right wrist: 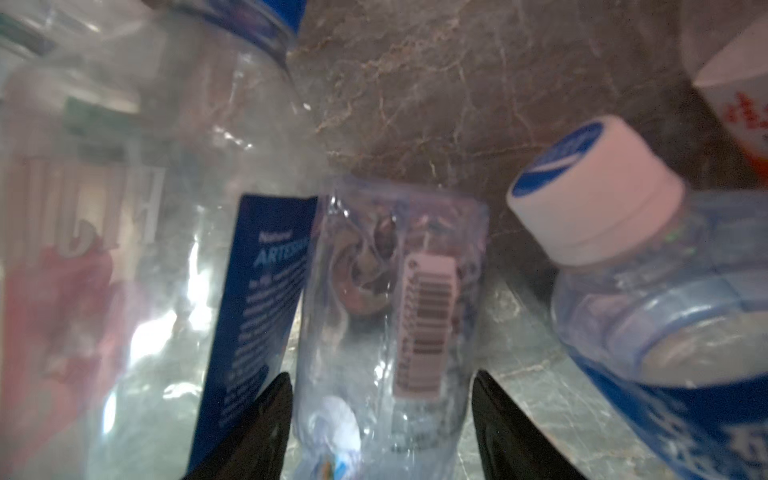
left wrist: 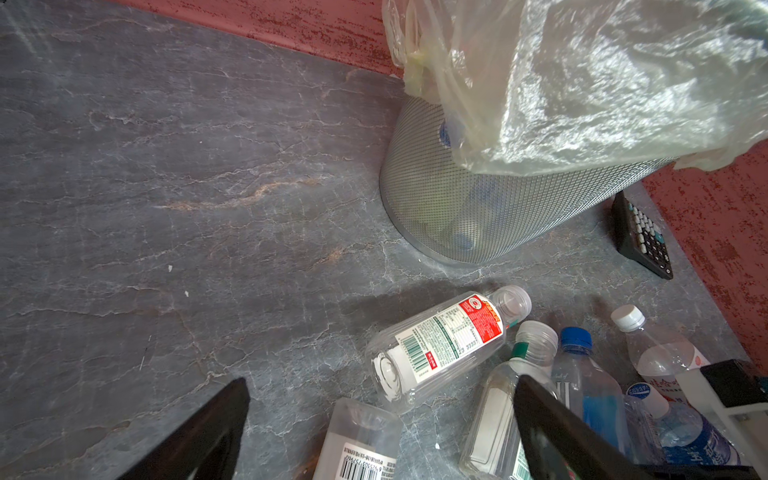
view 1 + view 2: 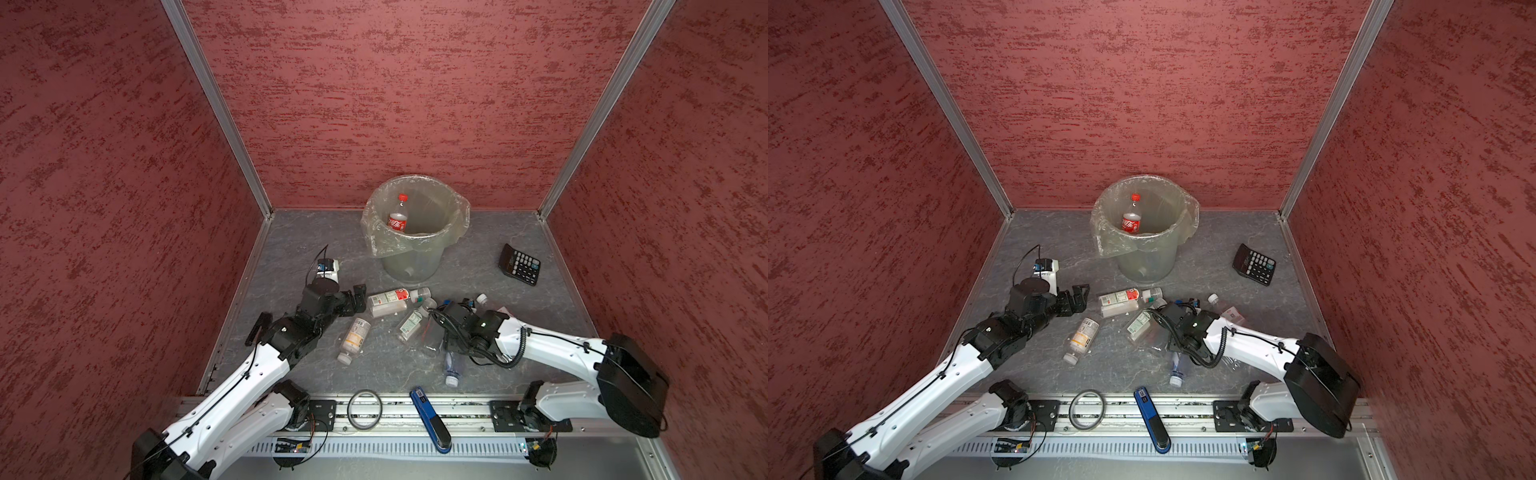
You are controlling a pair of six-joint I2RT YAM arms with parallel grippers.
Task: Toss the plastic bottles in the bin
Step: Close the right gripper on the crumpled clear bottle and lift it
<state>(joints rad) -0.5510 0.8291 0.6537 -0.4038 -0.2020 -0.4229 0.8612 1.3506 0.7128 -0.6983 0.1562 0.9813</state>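
The bin (image 3: 409, 266) stands at the back with a bag over its rim and a red-labelled bottle (image 3: 397, 220) inside. Several plastic bottles lie on the floor before it: a red-and-white one (image 3: 388, 297), a yellow-labelled one (image 3: 354, 338), a green-labelled one (image 3: 411, 324) and a blue one (image 3: 452, 368). My left gripper (image 3: 358, 300) hangs wide open just left of the red-and-white bottle (image 2: 440, 345). Low in the pile, my right gripper (image 1: 382, 373) straddles a clear barcoded bottle (image 1: 395, 311). One finger touches it; the other stands slightly off.
A black calculator (image 3: 519, 264) lies at the right, behind the pile. On the front rail sit a blue-and-black stapler (image 3: 430, 417) and a grey ring (image 3: 365, 409). Red walls close in three sides. A white-capped bottle (image 1: 665, 311) lies close beside the right fingers.
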